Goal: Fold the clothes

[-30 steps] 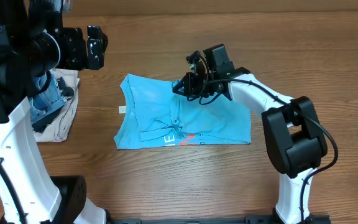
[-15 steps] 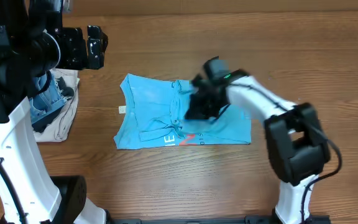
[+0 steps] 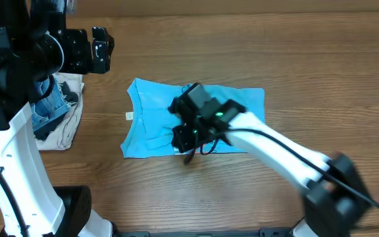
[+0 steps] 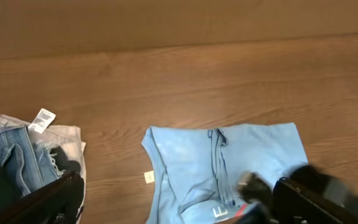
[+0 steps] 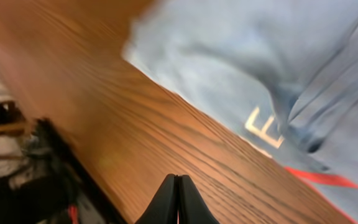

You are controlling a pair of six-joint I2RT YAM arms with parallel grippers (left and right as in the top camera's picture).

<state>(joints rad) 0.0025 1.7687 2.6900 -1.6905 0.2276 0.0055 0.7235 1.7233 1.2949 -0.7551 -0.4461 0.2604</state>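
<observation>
The light-blue cotton T-shirt (image 3: 151, 108) lies spread on the brown wooden table (image 3: 308, 59) near its middle, roughly rectangular, with a ridge of bunched folds running down its centre and a small white tag (image 3: 128, 116) sticking out at its left edge. From the left wrist camera the same shirt (image 4: 185, 155) shows that central ridge and part of a white letter at its near edge. From the right wrist camera the cloth (image 5: 260, 56) fills the upper right, carrying a white letter E (image 5: 263, 127) and a red stroke (image 5: 319, 177) below it. The right gripper (image 3: 187, 150), blurred in the overhead view, is at the near edge of the shirt with its white arm crossing the cloth's lower right part; its own camera shows the right gripper (image 5: 178, 186) with both fingers pressed together and nothing visible between them, over bare wood just off the shirt's edge. The left gripper (image 3: 102, 49) hangs well to the left of the shirt, jaws spread wide and empty. Beneath it sits a heap of blue denim and beige cloth (image 3: 51, 105), apart from the shirt.
</observation>
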